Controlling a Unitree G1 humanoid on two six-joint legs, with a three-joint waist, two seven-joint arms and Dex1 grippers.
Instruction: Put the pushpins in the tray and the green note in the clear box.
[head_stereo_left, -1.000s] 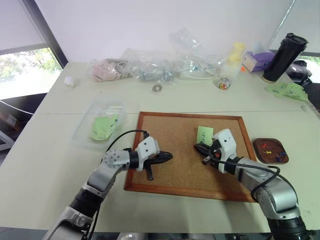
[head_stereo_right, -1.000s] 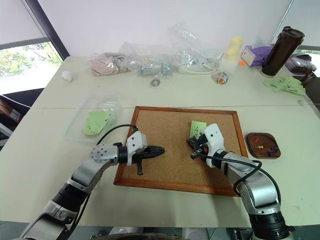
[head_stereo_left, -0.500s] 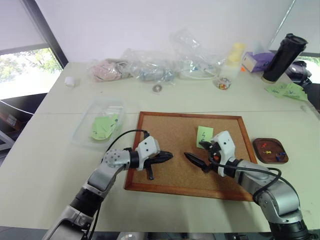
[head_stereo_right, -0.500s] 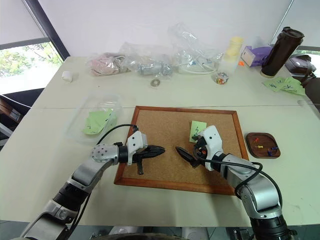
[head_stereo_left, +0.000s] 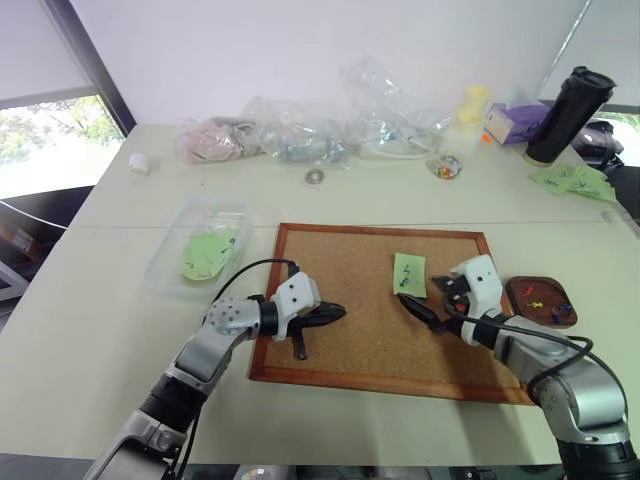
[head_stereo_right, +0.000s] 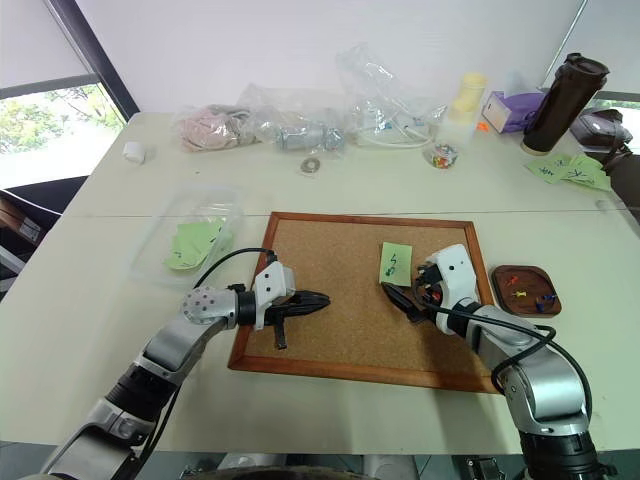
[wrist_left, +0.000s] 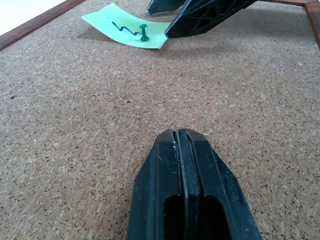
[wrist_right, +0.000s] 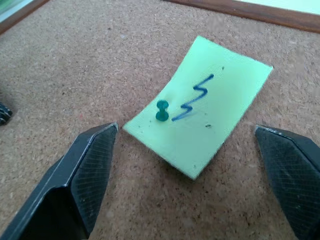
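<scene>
While the green note (wrist_right: 202, 117) remains fastened to the cork board (head_stereo_left: 350, 330) by a green pushpin (wrist_right: 162, 110), treat the task as partly complete. Note that the tray (head_stereo_left: 541, 301), at 3 o'clock of the board, already holds red, blue and yellow pushpins (head_stereo_left: 545, 303). Observe the clear box (head_stereo_left: 198, 247) at 9 o'clock of the board; it contains other green slips. Check the right gripper (wrist_right: 200, 165): its jaws stand spread wide, empty, flanking the note. Check the left gripper (wrist_left: 182, 150): it is clenched on nothing, resting low over the board. You still need to pull the green pin, tray it, then move the note to the box.
</scene>
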